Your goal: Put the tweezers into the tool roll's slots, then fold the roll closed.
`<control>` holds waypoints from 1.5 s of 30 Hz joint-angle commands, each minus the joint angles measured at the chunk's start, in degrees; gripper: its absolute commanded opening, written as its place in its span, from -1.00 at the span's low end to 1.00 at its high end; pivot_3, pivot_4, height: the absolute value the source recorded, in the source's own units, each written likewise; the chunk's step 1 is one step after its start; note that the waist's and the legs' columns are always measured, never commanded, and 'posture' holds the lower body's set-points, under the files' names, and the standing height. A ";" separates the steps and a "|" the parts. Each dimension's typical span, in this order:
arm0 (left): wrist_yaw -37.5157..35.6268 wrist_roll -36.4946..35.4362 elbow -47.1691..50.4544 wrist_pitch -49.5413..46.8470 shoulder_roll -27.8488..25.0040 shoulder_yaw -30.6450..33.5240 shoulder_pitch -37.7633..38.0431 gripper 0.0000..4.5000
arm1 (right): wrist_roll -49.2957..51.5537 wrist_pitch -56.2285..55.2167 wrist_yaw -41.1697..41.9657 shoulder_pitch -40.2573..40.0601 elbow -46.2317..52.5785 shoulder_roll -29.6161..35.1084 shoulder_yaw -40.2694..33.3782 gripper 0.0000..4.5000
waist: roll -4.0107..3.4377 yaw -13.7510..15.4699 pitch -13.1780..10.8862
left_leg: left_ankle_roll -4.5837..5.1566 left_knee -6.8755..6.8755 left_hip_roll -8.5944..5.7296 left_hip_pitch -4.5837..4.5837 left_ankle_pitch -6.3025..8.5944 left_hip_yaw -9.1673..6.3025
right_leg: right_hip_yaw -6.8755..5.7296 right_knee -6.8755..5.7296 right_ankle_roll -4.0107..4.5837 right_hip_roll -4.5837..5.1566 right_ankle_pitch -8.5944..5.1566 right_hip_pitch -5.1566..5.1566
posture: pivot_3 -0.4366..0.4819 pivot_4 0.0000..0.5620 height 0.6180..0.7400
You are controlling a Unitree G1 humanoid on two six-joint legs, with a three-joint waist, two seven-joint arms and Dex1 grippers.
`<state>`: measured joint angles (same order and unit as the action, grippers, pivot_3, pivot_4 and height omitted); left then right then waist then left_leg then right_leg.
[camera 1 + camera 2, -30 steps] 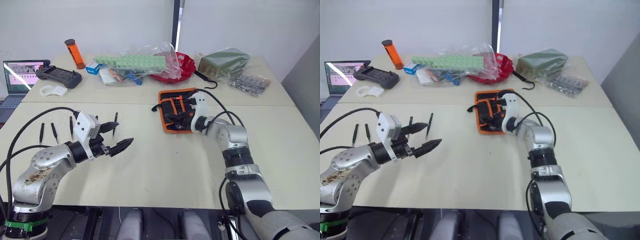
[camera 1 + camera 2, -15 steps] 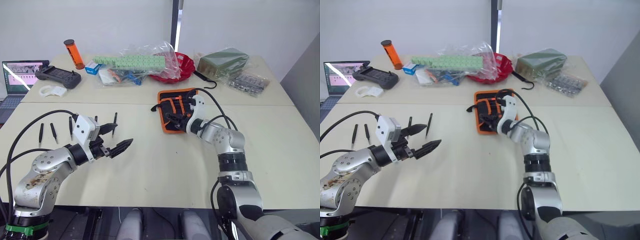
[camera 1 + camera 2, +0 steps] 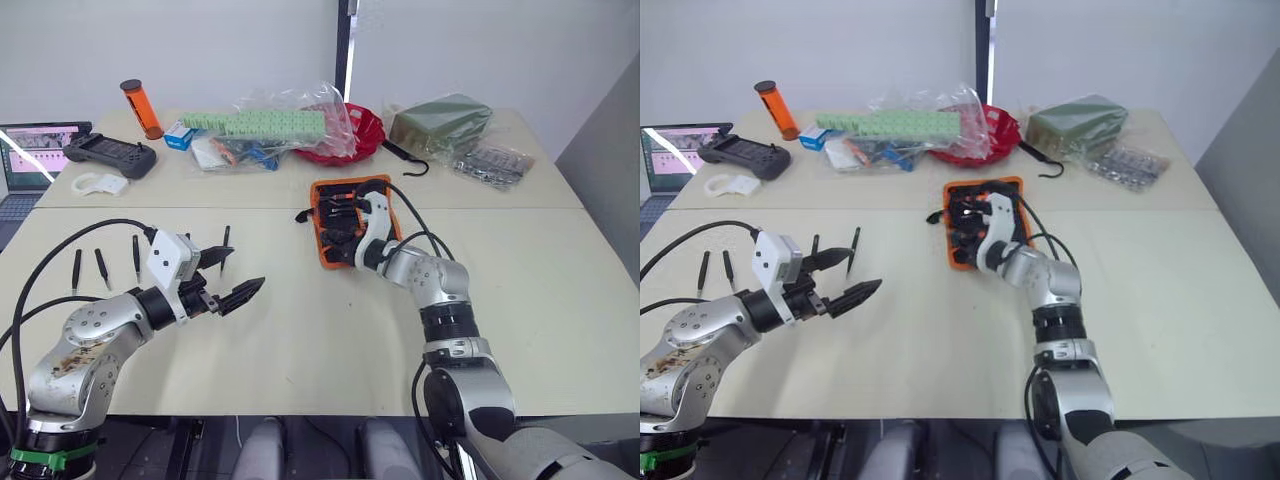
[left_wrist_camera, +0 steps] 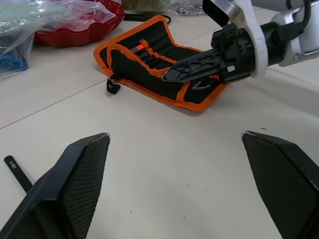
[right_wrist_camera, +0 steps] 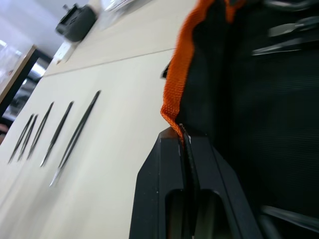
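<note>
The tool roll (image 3: 345,215) lies open on the table, black with orange edging, its slots (image 4: 152,56) facing up. My right gripper (image 5: 182,133) is shut on the roll's orange edge (image 5: 174,99) at its near left corner; the left wrist view shows its fingertips (image 4: 172,74) pressed together over the fabric. Several black tweezers lie in a row to the left, among them one (image 3: 225,245) close behind my left gripper and others (image 3: 103,268) further left. My left gripper (image 3: 235,273) hovers open and empty above the table, well left of the roll.
Along the back stand a red tray (image 3: 372,128), a plastic bag of green blocks (image 3: 265,125), an orange cylinder (image 3: 135,108), a black controller (image 3: 110,155), a laptop (image 3: 35,150), a black hook (image 3: 405,158) and a green bag (image 3: 440,120).
My right gripper has closed from open onto the roll's orange edge and shifted slightly toward the roll's left side. My left arm has stayed in place, still open.
</note>
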<state>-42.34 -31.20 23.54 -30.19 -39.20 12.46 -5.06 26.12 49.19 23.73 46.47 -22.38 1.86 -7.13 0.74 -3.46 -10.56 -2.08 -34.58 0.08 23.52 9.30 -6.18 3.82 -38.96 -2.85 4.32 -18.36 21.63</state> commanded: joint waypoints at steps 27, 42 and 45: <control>-27.91 17.64 -23.47 25.16 -7.55 -19.61 -21.46 1.00 | 11.96 16.42 24.96 -16.54 39.41 26.88 14.51 -0.99 | 0.13 0.83 -0.07 | 0.01 -0.21 -0.02 0.69 -0.01 0.00 | -0.01 -0.04 -0.02 -0.01 0.01 0.59 | -0.05 -0.47 1.00; -35.41 30.96 -60.07 55.12 6.77 -30.49 -46.12 1.00 | 12.20 13.94 21.77 -19.91 40.89 27.78 12.70 -0.99 | 0.48 0.75 -0.28 | 0.02 -0.40 -0.10 0.85 -0.01 -0.01 | -0.04 -0.03 -0.15 0.02 0.07 0.60 | -0.05 -0.47 1.00; -37.97 30.63 -61.31 56.03 7.86 -30.93 -46.15 0.75 | 12.03 13.61 21.32 -20.45 41.21 27.97 12.49 -1.00 | 0.49 0.69 -0.28 | 0.02 -0.39 -0.09 0.85 -0.02 -0.02 | -0.04 -0.04 -0.15 0.02 0.07 0.60 | -0.05 -0.47 1.00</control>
<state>-78.86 -0.04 -37.68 24.71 -31.23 -18.60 -50.39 37.23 64.07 45.24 26.19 16.52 29.35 7.09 1.23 -2.78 -10.84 -2.06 -34.98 -0.01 24.37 9.28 -6.20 3.78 -39.02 -3.00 4.34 -18.29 22.23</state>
